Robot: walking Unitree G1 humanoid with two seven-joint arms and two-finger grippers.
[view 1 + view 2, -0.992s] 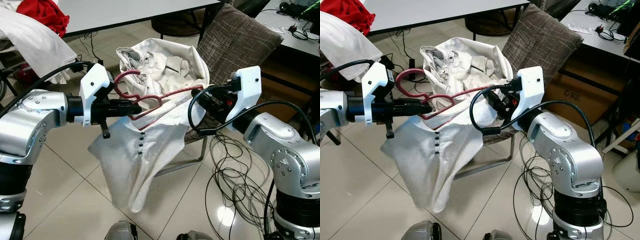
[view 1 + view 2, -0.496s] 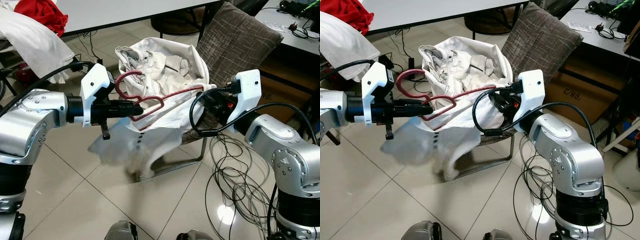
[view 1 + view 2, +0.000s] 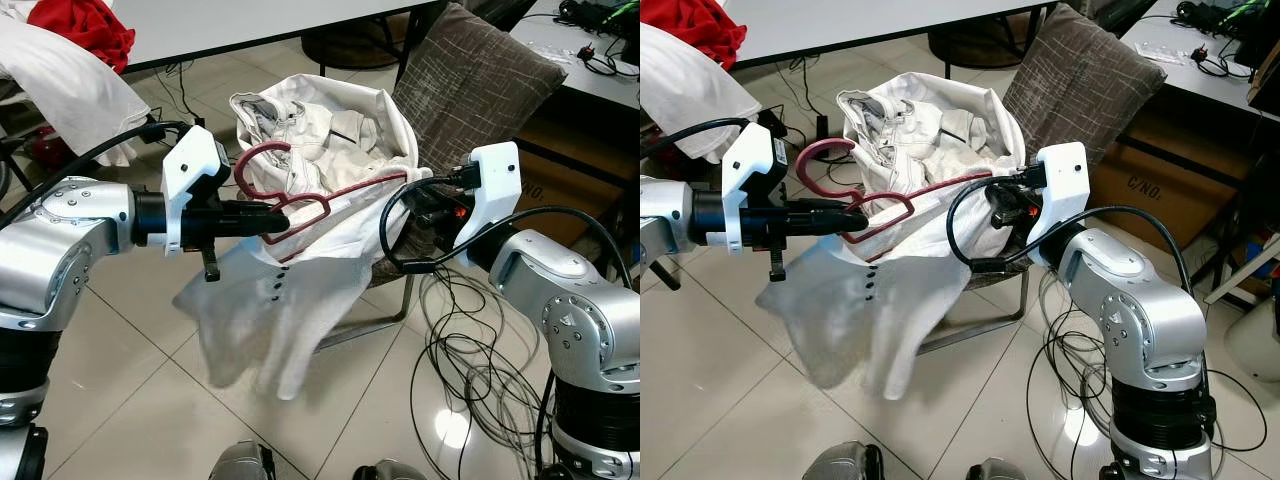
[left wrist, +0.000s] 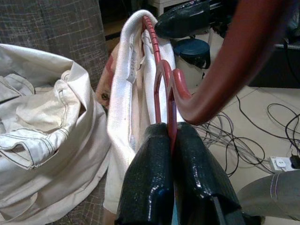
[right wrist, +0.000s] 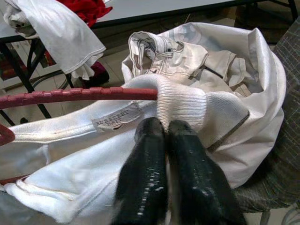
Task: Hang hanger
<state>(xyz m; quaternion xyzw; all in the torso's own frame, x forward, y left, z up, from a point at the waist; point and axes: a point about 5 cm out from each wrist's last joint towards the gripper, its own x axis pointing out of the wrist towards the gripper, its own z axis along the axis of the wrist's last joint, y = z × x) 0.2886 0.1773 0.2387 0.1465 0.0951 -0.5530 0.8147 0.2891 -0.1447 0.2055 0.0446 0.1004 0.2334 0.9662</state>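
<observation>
Two grippers engaged: left gripper [image 3: 268,212] clamped on red hanger [image 3: 300,195]; right gripper [image 5: 161,136] pinching white shirt [image 3: 275,310] collar. Shirt tail, flung up half a second ago, hangs again; garment seated, hanging not begun.

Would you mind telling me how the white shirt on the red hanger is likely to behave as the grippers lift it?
The white shirt will probably stay floppy: it sags in loose folds below the red hanger. It looks light, since the thin hanger carries it. Pinched by the right gripper, its collar may slide along the bar.

Lab-like workroom, tiled floor [image 3: 130,330], tangled cables [image 3: 470,360], white desks [image 3: 250,25], cardboard box [image 3: 1160,185]
</observation>
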